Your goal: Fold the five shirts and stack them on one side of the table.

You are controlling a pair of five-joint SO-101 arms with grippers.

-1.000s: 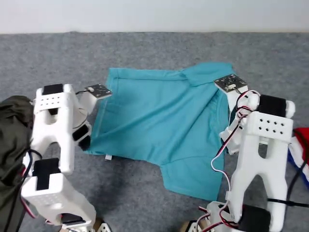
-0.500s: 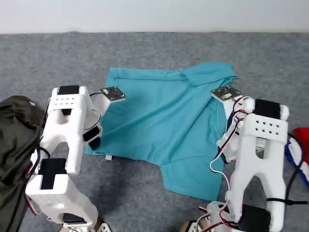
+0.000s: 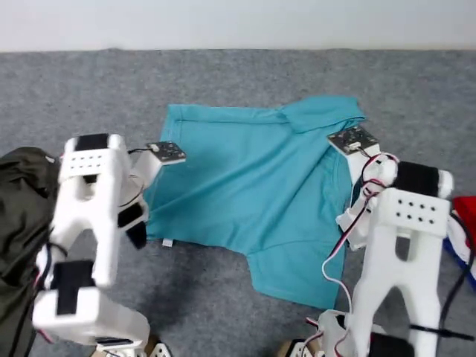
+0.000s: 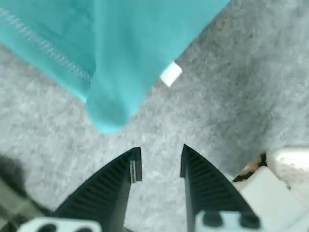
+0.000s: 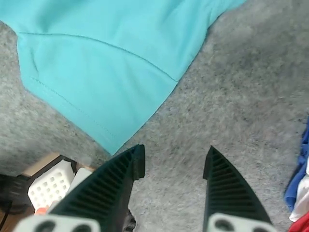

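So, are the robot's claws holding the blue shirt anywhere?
No. The left gripper and right gripper are both open and empty, beside the shirt.

**Both arms bent forward, both grippers parted and holding nothing**

The left arm (image 3: 85, 216) stood at the near left in the high view, its white links rising from the base and bending forward; its wrist board (image 3: 165, 152) sat at the far end, angled inward toward the other arm; the left gripper (image 4: 159, 162) pointed downward, its black ribbed fingers (image 4: 118, 179) parted by a narrow gap with nothing between them. The right arm (image 3: 405, 245) stood at the near right, folded in much the same way, black and red wires looping along its inner side; the right gripper (image 5: 175, 164) also pointed downward, its jaws set wider apart and gripping nothing.
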